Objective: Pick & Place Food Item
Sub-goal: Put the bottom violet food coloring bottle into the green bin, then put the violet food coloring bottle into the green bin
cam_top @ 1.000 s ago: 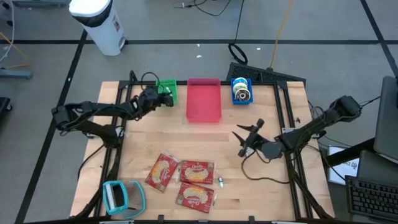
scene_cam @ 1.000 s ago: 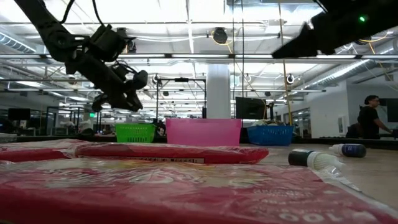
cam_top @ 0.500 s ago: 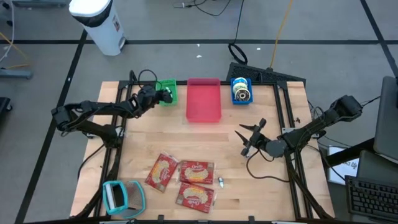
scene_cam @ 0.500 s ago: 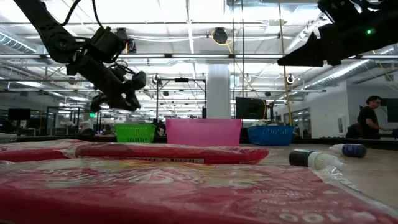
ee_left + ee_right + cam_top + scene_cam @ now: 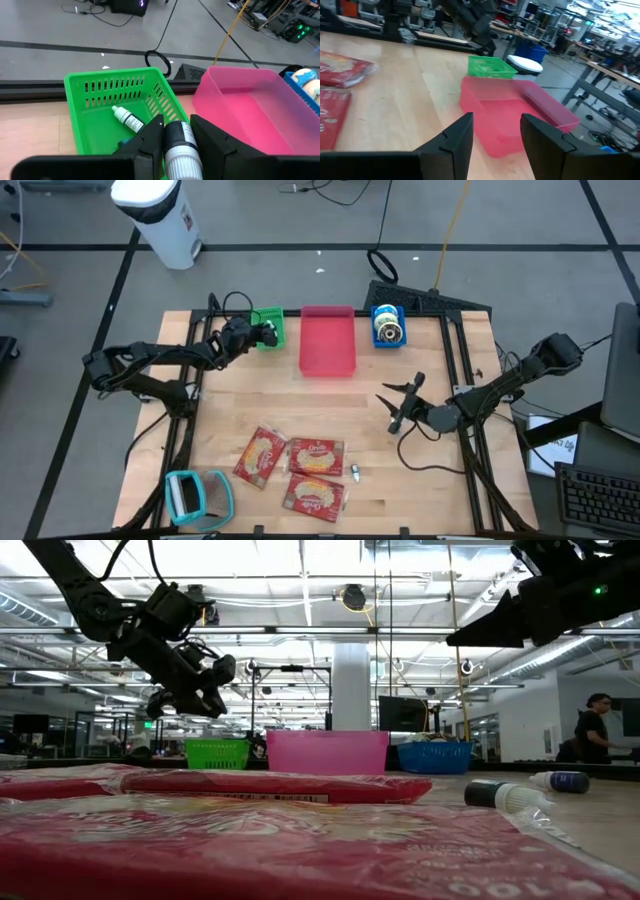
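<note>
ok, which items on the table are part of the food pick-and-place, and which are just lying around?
Job:
- three red flat food packets
- pink plastic bin, a likely drop spot
- left gripper, shut on small white-capped bottle
- right gripper, open

Lying about:
- green slotted basket
- blue basket
- teal tape dispenser
- two small bottles

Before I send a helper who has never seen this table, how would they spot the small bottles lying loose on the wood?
Start at the three red food packets at the near side of the wooden table. Just to their right, off the gap between the two right-hand packets, lies one small bottle. A second lies on bare wood farther back, near the right gripper; the others are in the green basket or the left gripper.
</note>
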You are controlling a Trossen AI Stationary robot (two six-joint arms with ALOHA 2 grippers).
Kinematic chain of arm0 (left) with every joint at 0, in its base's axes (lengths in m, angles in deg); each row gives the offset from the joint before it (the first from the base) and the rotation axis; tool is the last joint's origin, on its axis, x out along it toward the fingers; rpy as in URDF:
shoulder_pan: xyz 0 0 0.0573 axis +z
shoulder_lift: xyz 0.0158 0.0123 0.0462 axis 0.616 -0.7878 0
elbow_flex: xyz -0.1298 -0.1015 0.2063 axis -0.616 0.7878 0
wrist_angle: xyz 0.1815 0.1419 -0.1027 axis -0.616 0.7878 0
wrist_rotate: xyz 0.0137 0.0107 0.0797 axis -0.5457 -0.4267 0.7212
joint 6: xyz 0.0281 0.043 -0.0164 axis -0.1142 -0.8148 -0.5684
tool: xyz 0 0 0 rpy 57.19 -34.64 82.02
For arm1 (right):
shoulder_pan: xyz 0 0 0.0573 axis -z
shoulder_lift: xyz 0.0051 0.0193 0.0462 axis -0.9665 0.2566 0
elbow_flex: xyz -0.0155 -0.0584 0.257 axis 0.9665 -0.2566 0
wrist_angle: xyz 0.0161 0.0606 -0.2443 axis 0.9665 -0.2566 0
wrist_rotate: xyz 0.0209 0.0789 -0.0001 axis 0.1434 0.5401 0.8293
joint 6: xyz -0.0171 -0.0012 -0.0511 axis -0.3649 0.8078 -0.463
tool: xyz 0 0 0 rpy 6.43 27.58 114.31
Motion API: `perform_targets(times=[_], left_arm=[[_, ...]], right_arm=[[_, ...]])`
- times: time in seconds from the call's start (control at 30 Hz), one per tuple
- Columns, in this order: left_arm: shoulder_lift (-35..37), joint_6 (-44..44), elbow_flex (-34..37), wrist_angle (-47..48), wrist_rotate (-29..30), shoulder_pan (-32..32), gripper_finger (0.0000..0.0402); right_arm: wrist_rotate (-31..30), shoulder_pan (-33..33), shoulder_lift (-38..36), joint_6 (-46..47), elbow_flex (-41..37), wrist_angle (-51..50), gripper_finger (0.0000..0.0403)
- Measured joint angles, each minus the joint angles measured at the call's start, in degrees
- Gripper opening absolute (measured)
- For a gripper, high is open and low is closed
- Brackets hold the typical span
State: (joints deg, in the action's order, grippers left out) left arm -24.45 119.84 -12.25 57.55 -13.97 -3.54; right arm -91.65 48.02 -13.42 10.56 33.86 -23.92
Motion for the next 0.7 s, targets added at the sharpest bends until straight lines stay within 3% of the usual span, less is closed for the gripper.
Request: perform_targets(times=[0.1,0.4,0.57,0.7], left_arm=[[0.0,-0.25,0.0,0.0,0.0,0.0,0.0118],[0.0,-0.81,-0.02,0.44,-1.44,-0.11,0.0261],[0.0,-0.76,-0.02,0.38,-1.61,-0.98,0.0298],[0.0,-0.95,-0.02,0.42,-3.02,-2.36,0.0313]], right_arm=[[0.61,0.0,0.0,0.0,0.0,-0.02,0.0155],[0.71,-2.1,0.0,-0.04,0.64,-0.13,0.0159],[0.55,-7.66,-0.04,2.11,2.03,-1.34,0.0167],[-0.47,-12.15,-0.04,13.38,3.11,-7.95,0.0169]])
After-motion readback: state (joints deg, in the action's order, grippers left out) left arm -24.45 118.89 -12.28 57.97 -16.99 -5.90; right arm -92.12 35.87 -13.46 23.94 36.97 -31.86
